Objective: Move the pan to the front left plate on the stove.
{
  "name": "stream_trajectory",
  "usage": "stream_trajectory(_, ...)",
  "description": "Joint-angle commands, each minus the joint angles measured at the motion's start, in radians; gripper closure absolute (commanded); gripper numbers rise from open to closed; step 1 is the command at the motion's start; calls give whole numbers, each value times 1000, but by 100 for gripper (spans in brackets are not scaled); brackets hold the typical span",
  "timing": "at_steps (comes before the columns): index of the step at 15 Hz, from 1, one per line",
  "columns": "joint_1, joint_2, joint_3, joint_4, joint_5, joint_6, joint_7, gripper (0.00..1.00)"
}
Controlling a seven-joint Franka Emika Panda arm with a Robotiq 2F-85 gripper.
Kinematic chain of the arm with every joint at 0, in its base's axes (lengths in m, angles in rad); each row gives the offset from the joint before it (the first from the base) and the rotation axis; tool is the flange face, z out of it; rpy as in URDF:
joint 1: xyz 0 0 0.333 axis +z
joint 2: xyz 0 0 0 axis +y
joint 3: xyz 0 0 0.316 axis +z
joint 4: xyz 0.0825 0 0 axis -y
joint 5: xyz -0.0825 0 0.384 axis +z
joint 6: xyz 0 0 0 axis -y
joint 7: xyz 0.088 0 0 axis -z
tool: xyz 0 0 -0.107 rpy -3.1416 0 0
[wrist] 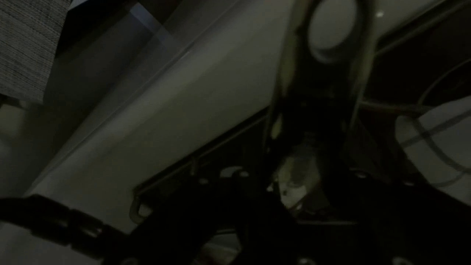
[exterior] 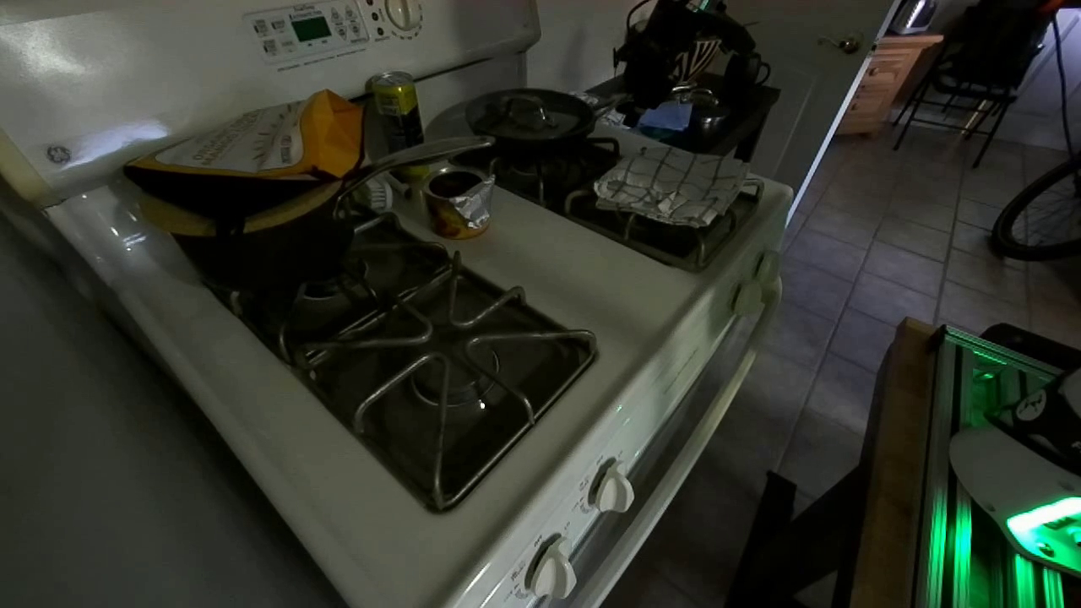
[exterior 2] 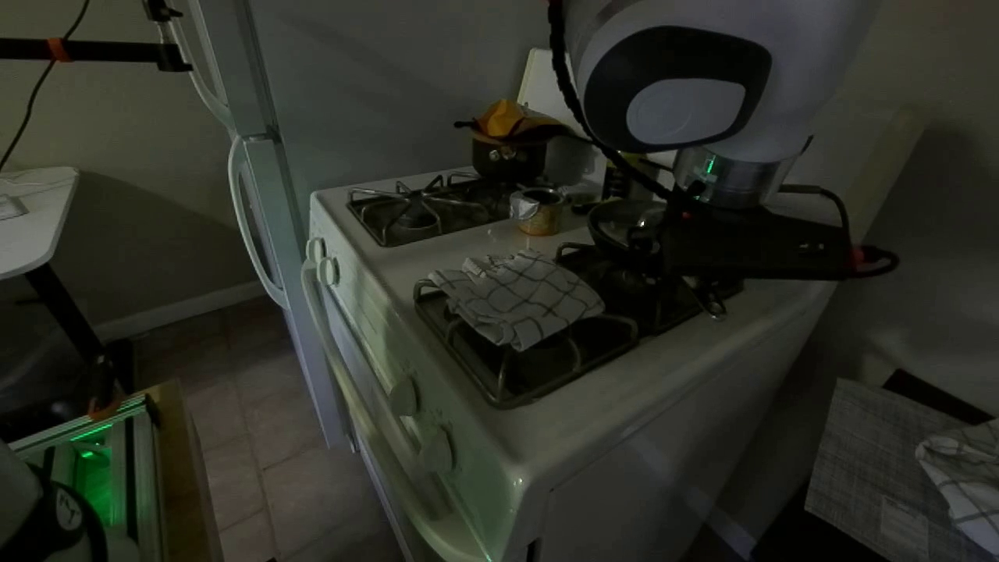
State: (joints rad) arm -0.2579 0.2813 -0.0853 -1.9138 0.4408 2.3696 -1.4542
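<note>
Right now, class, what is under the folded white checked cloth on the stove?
Under the folded white checked cloth, a dark, round-cornered metal grate shows past the cloth's edges. The grate's middle and any burner cap beneath are covered.

I see the front left plate (exterior: 456, 359) lying open from above, its prongs bare, with a lane of white stovetop (exterior: 583, 283) running beside it. Between the pan (exterior: 528, 125) and that plate stands the small foil-topped can (exterior: 452, 213), squarely in the way. Behind it a long handle (exterior: 414, 156) slants out toward the pan from the dark vessel (exterior: 274, 253), which bars the plate's rear side. A folded checked towel (exterior: 667, 186) blocks the front right grate (exterior: 699, 253).
</note>
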Motion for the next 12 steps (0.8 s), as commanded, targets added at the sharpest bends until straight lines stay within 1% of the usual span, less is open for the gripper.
stream_trajectory(1,-13,-7,13,-13,-9,-17,-1,73)
stream_trajectory(3,-13,-4,13,-11,-10,-18,2,75)
stream_trajectory(4,-13,-3,13,-11,-10,-19,3,72)
stream_trajectory(5,-13,-3,13,-11,-11,-19,2,71)
stream_trajectory(6,-12,-2,13,-12,-12,-19,4,69)
stream_trajectory(7,-12,-2,14,-12,-12,-21,4,57)
stream_trajectory(8,-11,-2,14,-14,-13,-21,5,44)
stream_trajectory(9,-11,-2,15,-15,-12,-20,5,42)
stream_trajectory(11,-10,-2,17,-17,-13,-21,6,28)
stream_trajectory(12,-10,-1,18,-17,-13,-22,6,31)
